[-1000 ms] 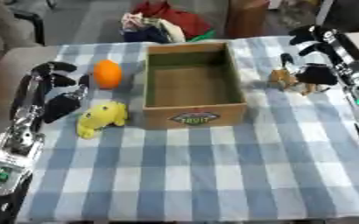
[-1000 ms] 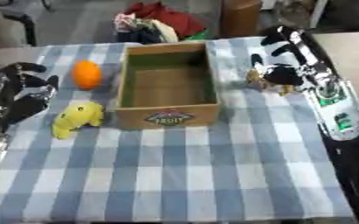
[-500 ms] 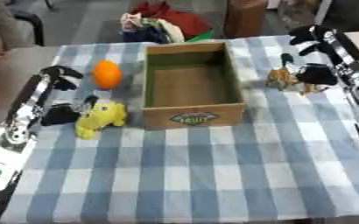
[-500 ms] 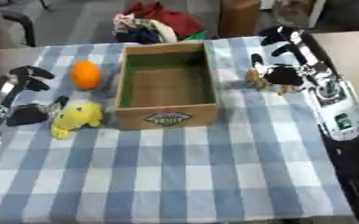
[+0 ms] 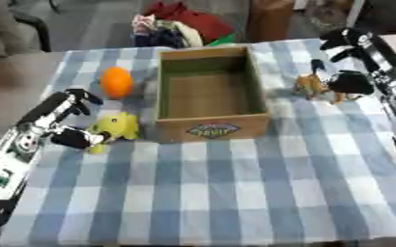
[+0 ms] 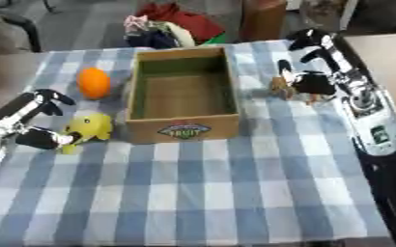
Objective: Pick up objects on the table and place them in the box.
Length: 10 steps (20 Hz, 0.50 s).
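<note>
A rectangular cardboard box (image 5: 210, 94), open and showing a green lining, is sitting at the far middle of a blue-and-white checked tablecloth (image 5: 235, 193). Left of it, the left hand (image 5: 66, 123) is reaching its open thumb and fingers around a soft yellow plush toy (image 5: 117, 128), touching its left side. A smooth round orange (image 5: 116, 82) is lying just beyond. Right of the box, the right hand (image 6: 311, 72) is hovering open over a small brown animal figure (image 6: 282, 85).
</note>
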Tool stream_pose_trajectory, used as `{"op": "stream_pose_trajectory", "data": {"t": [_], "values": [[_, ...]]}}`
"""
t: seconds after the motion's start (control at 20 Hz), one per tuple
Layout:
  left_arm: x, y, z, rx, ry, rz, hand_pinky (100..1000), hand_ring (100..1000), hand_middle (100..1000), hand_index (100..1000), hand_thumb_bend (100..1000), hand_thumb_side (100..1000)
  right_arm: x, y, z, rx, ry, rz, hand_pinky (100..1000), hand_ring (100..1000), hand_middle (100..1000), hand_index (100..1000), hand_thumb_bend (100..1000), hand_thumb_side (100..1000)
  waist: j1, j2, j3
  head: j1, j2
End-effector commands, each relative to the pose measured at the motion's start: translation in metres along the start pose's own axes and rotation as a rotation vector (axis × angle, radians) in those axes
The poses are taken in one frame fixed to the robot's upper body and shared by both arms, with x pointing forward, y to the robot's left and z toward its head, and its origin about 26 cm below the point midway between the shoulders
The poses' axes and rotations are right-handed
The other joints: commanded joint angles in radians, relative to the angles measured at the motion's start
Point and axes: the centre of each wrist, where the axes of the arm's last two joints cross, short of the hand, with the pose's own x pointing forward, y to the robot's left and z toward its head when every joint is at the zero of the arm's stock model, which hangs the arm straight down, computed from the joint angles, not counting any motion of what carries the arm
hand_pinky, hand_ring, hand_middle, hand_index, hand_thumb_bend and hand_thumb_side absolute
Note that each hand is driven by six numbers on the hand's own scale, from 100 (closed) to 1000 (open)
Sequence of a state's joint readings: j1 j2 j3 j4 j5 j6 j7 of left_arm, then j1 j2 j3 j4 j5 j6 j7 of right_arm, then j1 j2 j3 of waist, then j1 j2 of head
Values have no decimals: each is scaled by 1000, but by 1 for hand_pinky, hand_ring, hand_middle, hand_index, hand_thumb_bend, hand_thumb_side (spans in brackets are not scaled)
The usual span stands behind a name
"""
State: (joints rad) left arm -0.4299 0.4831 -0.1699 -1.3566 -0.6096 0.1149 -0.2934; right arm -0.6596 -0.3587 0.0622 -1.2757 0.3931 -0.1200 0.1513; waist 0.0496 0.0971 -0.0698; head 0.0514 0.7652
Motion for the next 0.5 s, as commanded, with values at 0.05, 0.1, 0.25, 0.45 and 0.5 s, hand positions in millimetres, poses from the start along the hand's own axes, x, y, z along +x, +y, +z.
{"op": "stream_pose_trajectory", "data": {"t": [0.05,0.1,0.25,0.45,0.5], "values": [[-2,4,-6,8,20,-75,747,691,772,801,533,100,6,-10,-4,-13,-24,14,658,792,633,793,203,100,-2,-16,-2,5,5],[-2,2,-9,5,29,-96,741,684,763,797,525,100,6,-9,-4,-12,-24,13,658,792,633,793,202,100,-2,-16,-3,5,5],[-3,-2,-15,7,46,-144,673,528,565,671,422,100,7,-8,-5,-10,-26,11,658,792,633,793,201,100,-2,-16,-4,6,5],[0,4,-18,141,60,-141,610,354,335,454,255,100,6,-8,-4,-10,-24,12,658,792,633,792,200,100,-3,-17,-5,6,5],[3,8,-18,197,63,-128,607,346,318,436,244,100,6,-8,-4,-10,-23,12,658,792,633,793,200,100,-3,-17,-5,5,5]]}}
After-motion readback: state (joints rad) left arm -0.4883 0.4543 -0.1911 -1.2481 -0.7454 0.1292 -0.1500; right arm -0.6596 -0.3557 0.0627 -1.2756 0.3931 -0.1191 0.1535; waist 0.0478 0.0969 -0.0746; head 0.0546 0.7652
